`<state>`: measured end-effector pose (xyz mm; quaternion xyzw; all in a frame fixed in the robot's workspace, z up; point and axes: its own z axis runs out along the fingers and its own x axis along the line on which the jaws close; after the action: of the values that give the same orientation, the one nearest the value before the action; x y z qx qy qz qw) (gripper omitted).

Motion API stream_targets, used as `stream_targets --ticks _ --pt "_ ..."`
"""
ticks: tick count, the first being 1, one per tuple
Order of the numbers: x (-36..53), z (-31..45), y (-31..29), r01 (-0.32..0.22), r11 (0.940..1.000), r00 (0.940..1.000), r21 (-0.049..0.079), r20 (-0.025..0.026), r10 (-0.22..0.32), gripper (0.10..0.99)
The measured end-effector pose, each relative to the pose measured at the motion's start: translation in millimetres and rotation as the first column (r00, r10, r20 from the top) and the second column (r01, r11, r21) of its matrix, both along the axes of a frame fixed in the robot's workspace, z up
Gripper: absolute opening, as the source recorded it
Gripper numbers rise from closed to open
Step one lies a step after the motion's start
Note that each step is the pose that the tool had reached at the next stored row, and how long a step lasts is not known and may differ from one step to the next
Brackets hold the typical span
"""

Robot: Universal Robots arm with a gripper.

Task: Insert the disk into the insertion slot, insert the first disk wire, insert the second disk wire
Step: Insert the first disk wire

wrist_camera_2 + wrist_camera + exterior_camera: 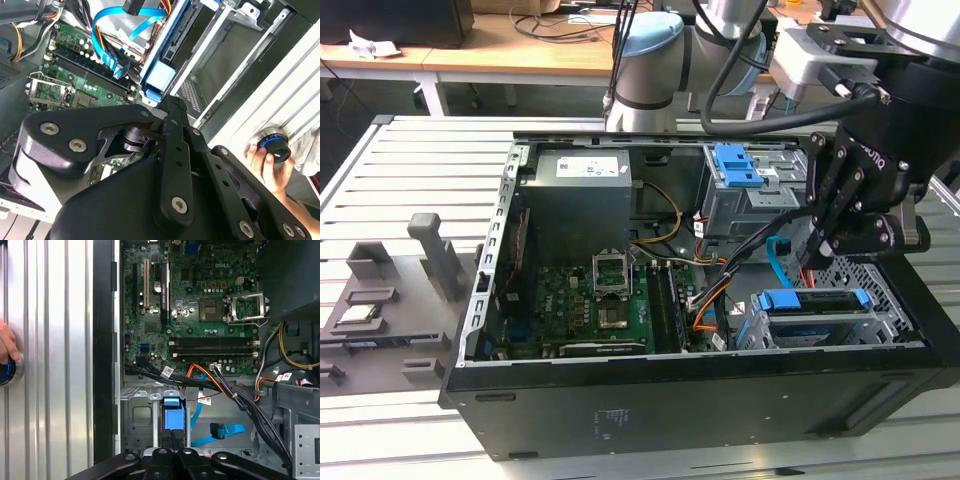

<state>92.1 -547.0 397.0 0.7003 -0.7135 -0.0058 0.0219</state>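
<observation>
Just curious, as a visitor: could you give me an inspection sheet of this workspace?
Surface: slatted aluminium table, open black computer case on it.
Job's things: silver hard drive in blue plastic bracket sits in low grey perforated bay.
Clutter: grey plastic fixtures on the exterior view's left.
Hand: black robot hand, shut, tips at the blue bracket.
Cables: light blue flat cable lies loose beside the bay.
Surroundings: person's hand on a blue-ringed knob.

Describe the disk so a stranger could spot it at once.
Find the open black computer case. In its corner at the exterior view's right, below the hand, sits a low grey perforated bay. The disk lies there, edged by a bright blue bracket, lower than the taller cage with a blue latch.
</observation>
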Motion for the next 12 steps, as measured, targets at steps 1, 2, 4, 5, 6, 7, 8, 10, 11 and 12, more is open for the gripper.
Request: stream_targets --ticks 1,2,4,5,6,7,8,10,11,12 --pt "3.2 -0.7 0.0 0.0 1.0 1.0 0.0 -0.0001 0.0 0.106" --pt "6.3 -2.0 0.1 0.0 1.0 1.0 -0.001 -0.0004 0.0 0.106" --pt "22.8 -9.9 2.6 0.0 1.0 1.0 -0.002 -0.0022 0.0 0.106" --pt "30.1 -13.0 7.7 0.0 1.0 1.0 -0.004 -0.0027 0.0 0.106" --pt "33.6 -15.0 12.1 0.0 1.0 1.0 -0.004 -0.0029 0.0 0.106" --pt "37.4 -17.4 17.9 0.0 1.0 1.0 -0.005 -0.0029 0.0 0.106" --pt "40.5 -19.6 24.0 0.0 1.0 1.0 -0.005 -0.0029 0.0 0.106" --pt "46.4 -24.2 38.6 0.0 1.0 1.0 -0.006 -0.0029 0.0 0.106" --pt "48.8 -26.5 48.5 0.0 1.0 1.0 -0.006 -0.0029 0.0 0.106" --pt "49.2 -28.3 57.8 0.0 1.0 1.0 -0.006 -0.0029 0.0 0.106"
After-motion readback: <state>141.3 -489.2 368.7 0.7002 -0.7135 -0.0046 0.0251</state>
